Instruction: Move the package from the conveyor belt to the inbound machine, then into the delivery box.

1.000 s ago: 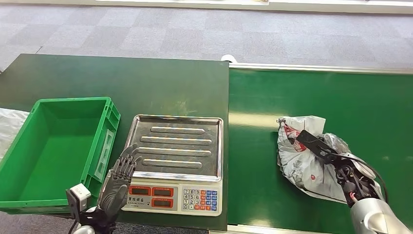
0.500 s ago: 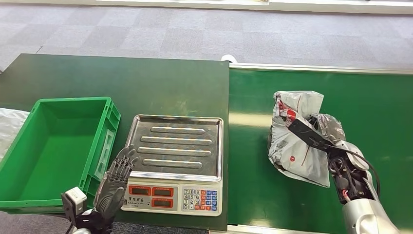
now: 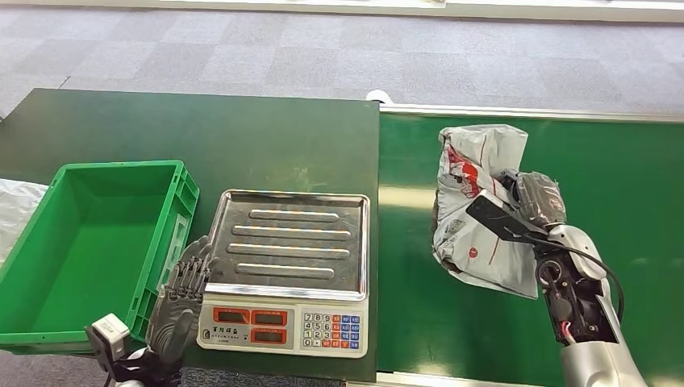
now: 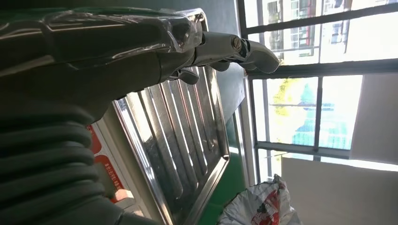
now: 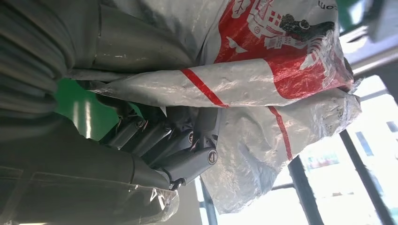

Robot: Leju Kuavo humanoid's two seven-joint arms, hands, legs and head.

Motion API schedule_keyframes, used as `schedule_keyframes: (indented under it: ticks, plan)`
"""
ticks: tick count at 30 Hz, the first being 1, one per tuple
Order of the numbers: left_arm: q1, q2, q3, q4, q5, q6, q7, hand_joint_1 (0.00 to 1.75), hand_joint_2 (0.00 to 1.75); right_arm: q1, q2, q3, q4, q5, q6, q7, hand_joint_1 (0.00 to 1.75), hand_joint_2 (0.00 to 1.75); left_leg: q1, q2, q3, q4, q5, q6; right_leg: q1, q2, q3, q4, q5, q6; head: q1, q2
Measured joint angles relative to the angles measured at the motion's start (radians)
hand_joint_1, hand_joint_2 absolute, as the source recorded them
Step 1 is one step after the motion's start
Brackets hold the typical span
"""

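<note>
hovering at about 7 o'clock in the head view, the left hand (image 3: 181, 300) holds nothing, its dark fingers (image 3: 193, 270) stretched out and slightly apart over the near left corner of the scale (image 3: 290, 266), beside the red displays (image 3: 250, 316) and keypad (image 3: 329, 329); whether it touches the scale cannot be told. in the left wrist view the ribbed steel pan (image 4: 180, 140) runs under those fingers. at 9 o'clock the green crate (image 3: 97, 242) sits on the dark green table (image 3: 202, 133), just left of the scale. at 4 o'clock the right hand (image 3: 532, 201) grips the package (image 3: 476, 201), a crumpled grey plastic mailer with red print, held over the green conveyor belt (image 3: 613, 185), its top toward 1 o'clock. the right wrist view shows the fingers (image 5: 159, 140) curled into the package's folds. grey carpet (image 3: 323, 48) lies beyond at 12 o'clock
</note>
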Motion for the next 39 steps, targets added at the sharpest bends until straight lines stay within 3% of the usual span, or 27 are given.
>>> schedule_keyframes:
  ticks: [8, 15, 22, 26, 32, 39]
  plan:
    - [0.014, -0.024, 0.031, -0.041, 0.026, 0.079, -0.056, 0.00, 1.75, 0.139, 0.015, 0.067, -0.320, -0.039, -0.059, -0.093, 1.75, 1.75, 0.000, 0.000, 0.000, 0.000, 0.000, 0.000, 0.000, 0.000, 0.000, 0.000, 0.000, 0.000, 0.000, 0.000]
    - [0.007, -0.027, 0.021, -0.046, 0.040, 0.098, -0.077, 0.00, 1.75, 0.172, 0.029, 0.151, -0.380, 0.009, -0.081, -0.145, 1.75, 1.75, 0.000, 0.001, 0.000, 0.000, 0.000, 0.000, 0.000, 0.000, 0.001, 0.000, 0.000, 0.000, 0.000, 0.000]
    - [-0.035, -0.018, -0.022, -0.029, 0.025, 0.139, -0.085, 0.00, 1.75, -0.020, 0.043, 0.291, -0.222, 0.004, -0.076, -0.168, 1.75, 1.75, 0.000, 0.001, 0.001, 0.000, 0.001, 0.000, 0.000, 0.000, 0.001, 0.000, 0.001, 0.000, 0.000, 0.000]
    - [-0.051, -0.008, -0.045, -0.013, 0.036, 0.153, -0.088, 0.00, 1.75, -0.148, 0.077, 0.362, -0.083, 0.016, -0.082, -0.199, 1.75, 1.75, 0.000, 0.002, 0.001, 0.000, 0.001, 0.000, 0.000, 0.001, 0.001, 0.000, 0.001, 0.000, 0.000, 0.000]
    - [-0.092, 0.008, -0.093, 0.029, 0.052, 0.153, -0.089, 0.00, 1.75, -0.324, 0.197, 0.504, 0.135, 0.034, -0.111, -0.233, 1.75, 1.75, 0.001, 0.002, 0.001, 0.000, 0.001, 0.000, 0.001, 0.001, 0.000, 0.001, 0.001, 0.000, 0.000, 0.000]
    - [-0.163, 0.026, -0.153, 0.101, 0.056, 0.152, -0.089, 0.00, 1.75, -0.384, 0.334, 0.640, 0.283, 0.012, -0.104, -0.253, 1.75, 1.75, 0.001, 0.002, 0.001, 0.000, 0.001, 0.000, 0.001, 0.001, 0.000, 0.001, 0.001, 0.000, 0.000, 0.000]
